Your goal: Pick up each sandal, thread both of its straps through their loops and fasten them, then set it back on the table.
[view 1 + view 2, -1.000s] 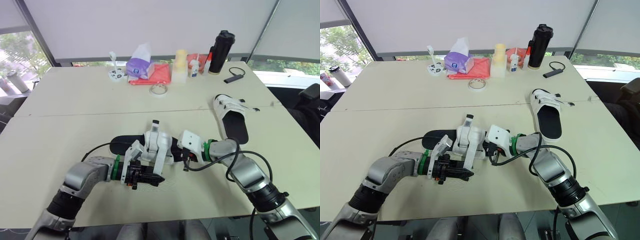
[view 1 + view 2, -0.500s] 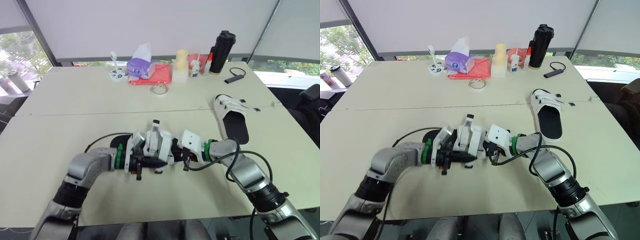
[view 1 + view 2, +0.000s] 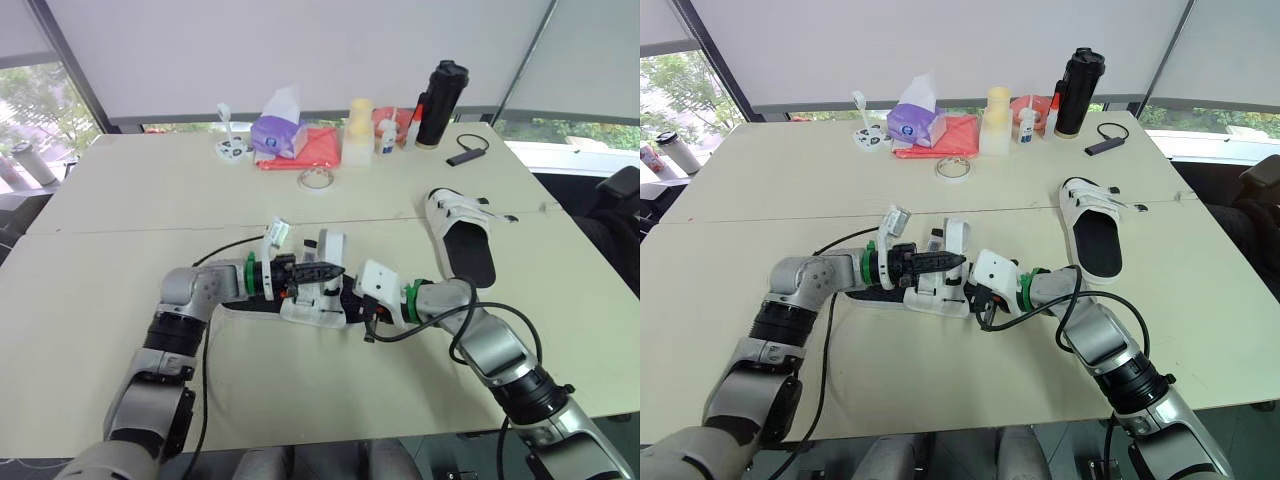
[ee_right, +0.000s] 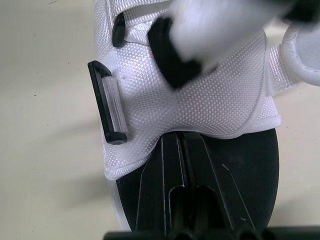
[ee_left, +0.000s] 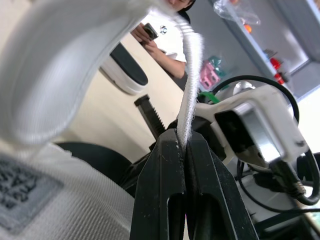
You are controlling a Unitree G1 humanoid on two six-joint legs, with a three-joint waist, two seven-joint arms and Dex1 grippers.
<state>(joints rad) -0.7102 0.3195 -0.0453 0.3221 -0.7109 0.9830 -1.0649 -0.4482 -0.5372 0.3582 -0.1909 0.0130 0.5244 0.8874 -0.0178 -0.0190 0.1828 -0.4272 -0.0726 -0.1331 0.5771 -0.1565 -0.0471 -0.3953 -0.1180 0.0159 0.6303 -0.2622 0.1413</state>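
Threading step: strap goes through the loop, then gets fastened; judged mid-way on this sandal
Left gripper: fingers together, clamped on the white strap, which runs taut up from the tips
Near sandal: front-middle of the table, sole low over or on it, cannot tell which; between the two grippers
Loop: black bar at the side of the white upper, nothing through it as seen from the right wrist
Right gripper: fingers together, tips at the hem of the upper over the black footbed, apparently pinching it
Doing it well: grip the strap near its free end, line the end up flat with the loop, right arm steadies the sandal so the loop does not turn away
Risk: strap folding or slipping out of the pinch
Far sandal: right side of the table, well apart, straps look undone
Tissue box: purple, back of the table, white tissue sticking out of the top
Cup: cream, contents not visible
Black bottle: lid on, contents hidden
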